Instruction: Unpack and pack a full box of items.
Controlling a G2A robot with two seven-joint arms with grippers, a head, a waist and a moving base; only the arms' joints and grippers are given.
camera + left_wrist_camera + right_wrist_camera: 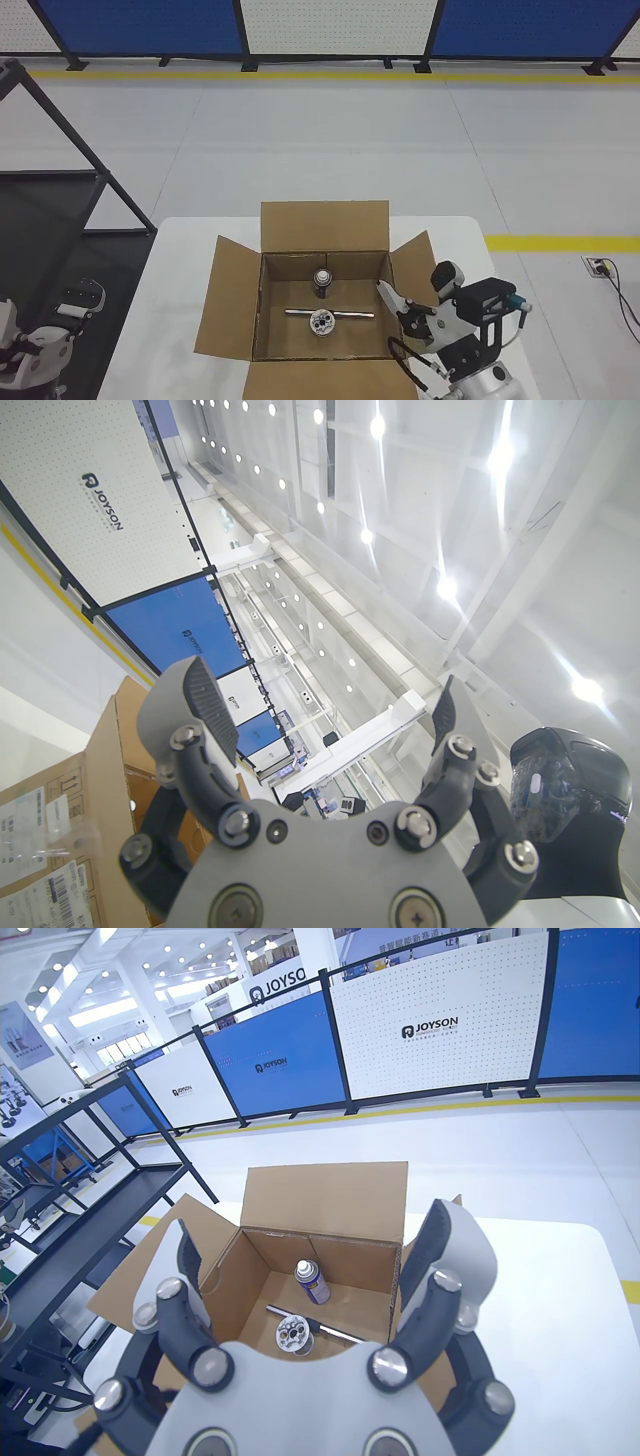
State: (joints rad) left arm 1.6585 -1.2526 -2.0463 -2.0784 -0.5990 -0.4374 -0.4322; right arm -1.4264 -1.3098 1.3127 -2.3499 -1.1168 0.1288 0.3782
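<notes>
Top view: your open brown cardboard box (324,228) sits centred on the white table (175,300); right gripper (310,1228), spread, at its right flap; left gripper (320,682), spread, past the table's left edge.

In the top view the near flap (320,380) of the box (325,225) is cut off by the lower edge of the frame, and an arm (40,345) by the lower left corner. The round metal part (322,321) covers part of the rod (350,314); what it is is too small to tell. In the right wrist view the right hand (310,1223) hides the box's near wall.
</notes>
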